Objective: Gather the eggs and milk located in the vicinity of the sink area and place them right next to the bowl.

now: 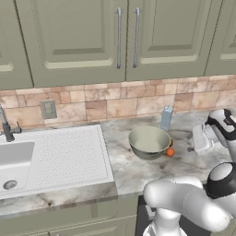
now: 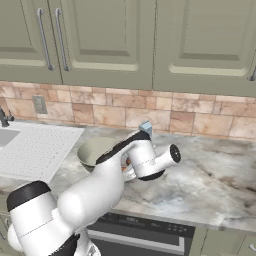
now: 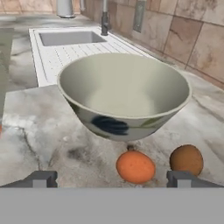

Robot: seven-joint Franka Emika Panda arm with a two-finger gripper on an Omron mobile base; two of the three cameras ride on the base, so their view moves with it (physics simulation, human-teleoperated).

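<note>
The grey-green bowl stands on the marble counter to the right of the white sink area. Two eggs lie against its right side: an orange one and a browner one. The pale blue-grey milk carton stands upright behind the bowl, near the wall. My gripper is open and low over the counter, right of the eggs and pointing at the bowl. Nothing is between its fingertips, and the orange egg lies just ahead of them.
The basin and dark tap lie beyond the bowl in the hand view, with a grey canister further off. The brick backsplash and cabinets close the back. Bare marble counter spreads to the right.
</note>
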